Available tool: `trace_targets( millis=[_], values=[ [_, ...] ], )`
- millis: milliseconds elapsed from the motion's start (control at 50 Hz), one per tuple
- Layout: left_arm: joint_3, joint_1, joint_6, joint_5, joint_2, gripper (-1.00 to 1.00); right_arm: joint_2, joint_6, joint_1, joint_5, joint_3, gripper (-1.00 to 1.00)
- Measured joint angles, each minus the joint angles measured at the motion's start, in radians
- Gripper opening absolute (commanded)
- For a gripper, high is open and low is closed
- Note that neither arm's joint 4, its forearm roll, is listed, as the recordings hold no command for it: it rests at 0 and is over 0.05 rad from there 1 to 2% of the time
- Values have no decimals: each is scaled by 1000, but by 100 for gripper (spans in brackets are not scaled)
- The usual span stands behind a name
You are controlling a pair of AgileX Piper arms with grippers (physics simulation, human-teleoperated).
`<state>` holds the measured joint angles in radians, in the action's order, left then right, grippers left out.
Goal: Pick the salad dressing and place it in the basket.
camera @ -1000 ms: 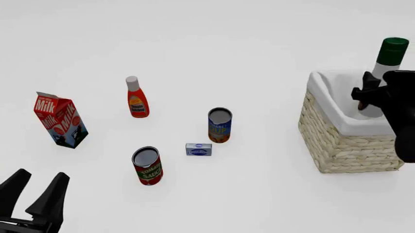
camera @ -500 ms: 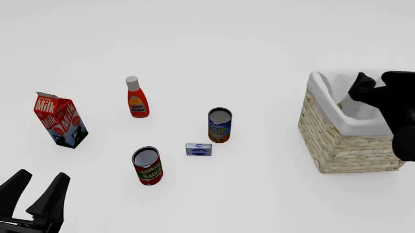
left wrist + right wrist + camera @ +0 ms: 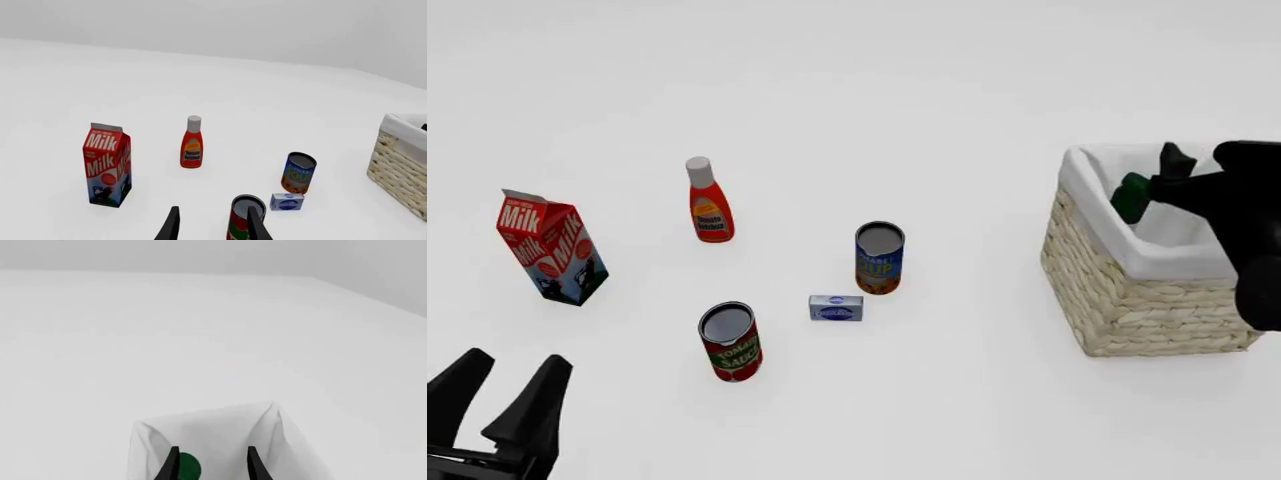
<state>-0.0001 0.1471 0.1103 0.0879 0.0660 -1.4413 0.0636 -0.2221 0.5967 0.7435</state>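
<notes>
Only the dark green cap of the salad dressing [image 3: 1130,196] shows; it lies inside the basket [image 3: 1141,300] against the left wall of the white lining, and its body is hidden. The right wrist view shows the cap [image 3: 189,466] low between the fingers, inside the lining [image 3: 220,427]. My right gripper [image 3: 1174,180] hovers over the basket, open and empty, as the right wrist view [image 3: 212,452] also shows. My left gripper [image 3: 505,378] is open and empty at the near left corner, as the left wrist view [image 3: 212,211] also shows. That view shows the basket [image 3: 400,165] at the far right.
A milk carton [image 3: 550,248] stands at the left. A red-orange bottle with a white cap [image 3: 707,202], a blue soup can [image 3: 880,257], a tomato sauce can [image 3: 730,341] and a small blue box [image 3: 835,308] stand mid-table.
One second ago my right gripper held the bottle upright above the basket. It let go; the bottle dropped inside and now leans with only its cap showing. The left arm has not moved.
</notes>
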Motion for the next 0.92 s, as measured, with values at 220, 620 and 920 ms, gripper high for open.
trace_targets(
  millis=[220,620,920],
  values=[
    [0,-1,0,-6,-5,100,81,3,14,-29,-29,100],
    [0,5,0,-15,-13,100,398,1,46,-154,-167,100],
    [0,12,1,-24,-26,100,638,-14,71,-270,-291,100]
  ],
)
